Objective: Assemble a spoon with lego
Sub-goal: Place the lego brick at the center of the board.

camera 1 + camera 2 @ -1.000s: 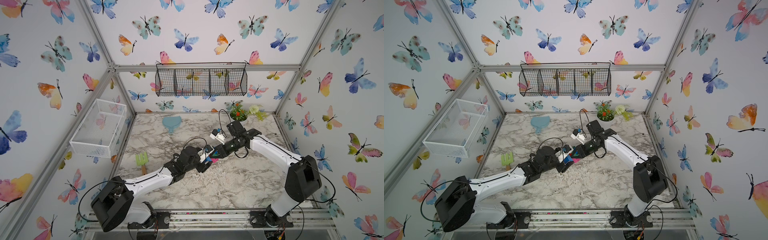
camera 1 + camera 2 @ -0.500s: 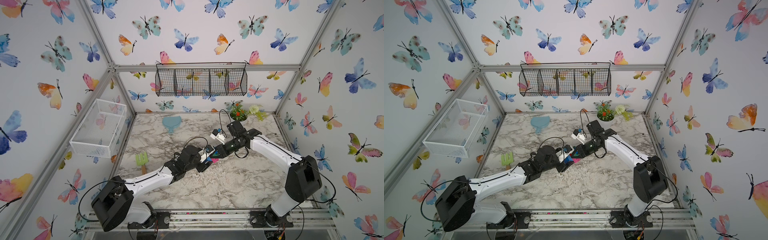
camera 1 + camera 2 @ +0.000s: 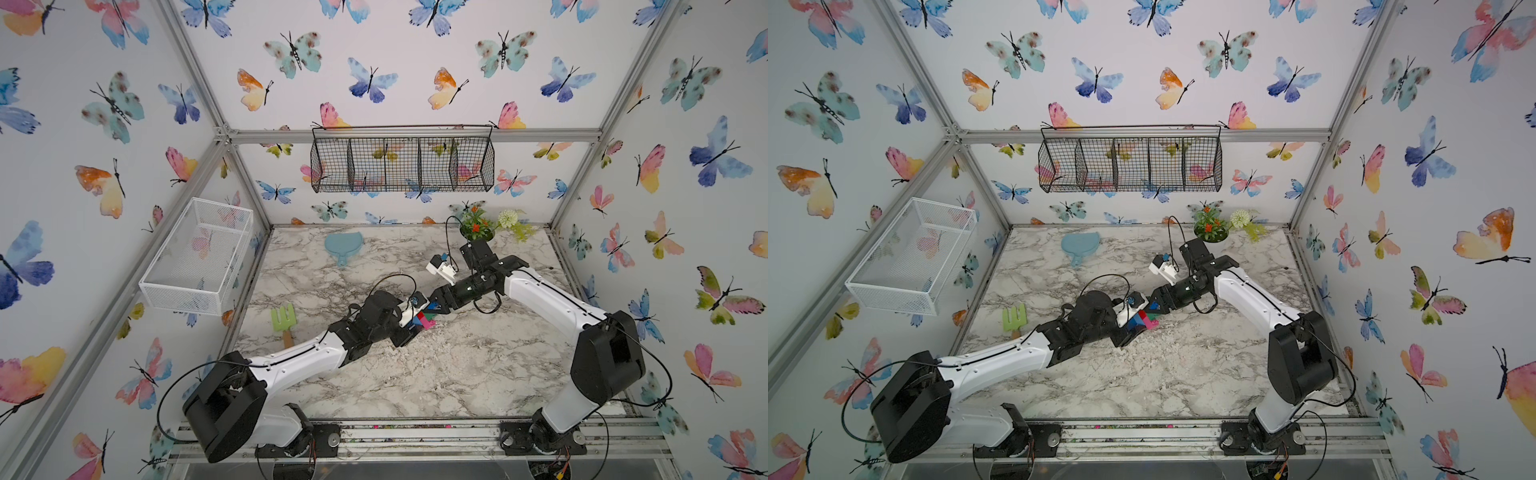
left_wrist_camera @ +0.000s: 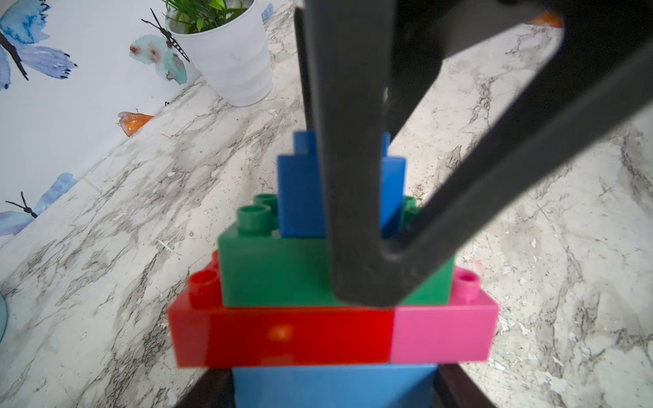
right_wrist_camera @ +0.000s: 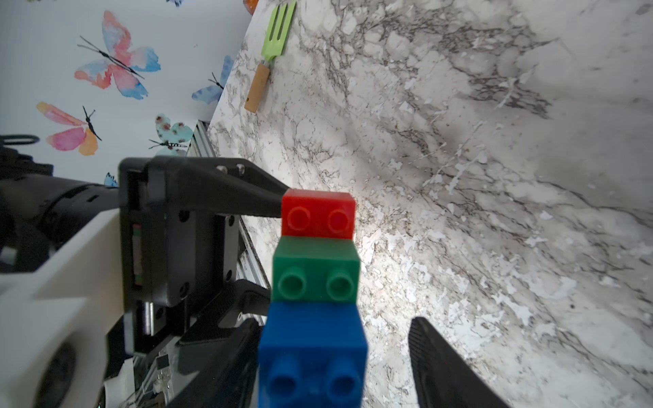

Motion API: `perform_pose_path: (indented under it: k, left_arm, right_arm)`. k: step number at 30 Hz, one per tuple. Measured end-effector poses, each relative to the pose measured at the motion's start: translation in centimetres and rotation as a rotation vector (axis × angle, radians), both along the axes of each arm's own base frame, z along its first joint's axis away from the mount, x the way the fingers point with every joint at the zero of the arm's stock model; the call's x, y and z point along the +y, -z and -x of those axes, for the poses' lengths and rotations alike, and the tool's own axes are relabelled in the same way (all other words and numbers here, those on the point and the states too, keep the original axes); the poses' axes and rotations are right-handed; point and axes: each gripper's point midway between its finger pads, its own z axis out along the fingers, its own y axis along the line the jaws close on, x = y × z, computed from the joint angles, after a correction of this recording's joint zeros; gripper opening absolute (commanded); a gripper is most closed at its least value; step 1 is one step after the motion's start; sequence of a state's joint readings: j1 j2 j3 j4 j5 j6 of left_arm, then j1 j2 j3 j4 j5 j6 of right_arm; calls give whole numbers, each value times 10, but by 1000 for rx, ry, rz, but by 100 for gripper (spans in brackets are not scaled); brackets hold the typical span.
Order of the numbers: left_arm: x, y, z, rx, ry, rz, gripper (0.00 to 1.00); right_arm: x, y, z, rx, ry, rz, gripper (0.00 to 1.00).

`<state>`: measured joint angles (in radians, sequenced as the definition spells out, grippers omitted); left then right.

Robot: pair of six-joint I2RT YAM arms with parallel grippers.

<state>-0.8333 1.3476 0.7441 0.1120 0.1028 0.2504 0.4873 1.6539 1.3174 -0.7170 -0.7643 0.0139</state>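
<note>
While the left gripper (image 4: 330, 388) clamps the multicoloured plastic-brick spoon (image 4: 282, 282) by its light-blue base, the right gripper (image 5: 334, 332) stands parted, seemingly clear of the blue stem.

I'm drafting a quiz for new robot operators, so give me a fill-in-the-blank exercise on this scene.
The green brick sits on the pink brick and the ___ brick.
The pronged utensil has a ___ head.
The plant pot is ___.
The right pincer has its jaws ___.
Missing words: red, green, white, open.
</note>
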Motion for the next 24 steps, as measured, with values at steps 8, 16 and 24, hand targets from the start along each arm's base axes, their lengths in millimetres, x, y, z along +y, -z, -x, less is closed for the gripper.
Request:
perform_pose_path:
  k: [8,16,24]
  left_arm:
    - [7,32,3,98,-10,-118,47]
    - [-2,51,-8,202,-16,-239,46]
    - [-10,89,-13,333,-15,-373,48]
  right_arm:
    - [-76,9,-39,32,269,21,99]
    - [-114,2,-65,6,425,16,99]
    - [-119,4,-69,-3,454,27,99]
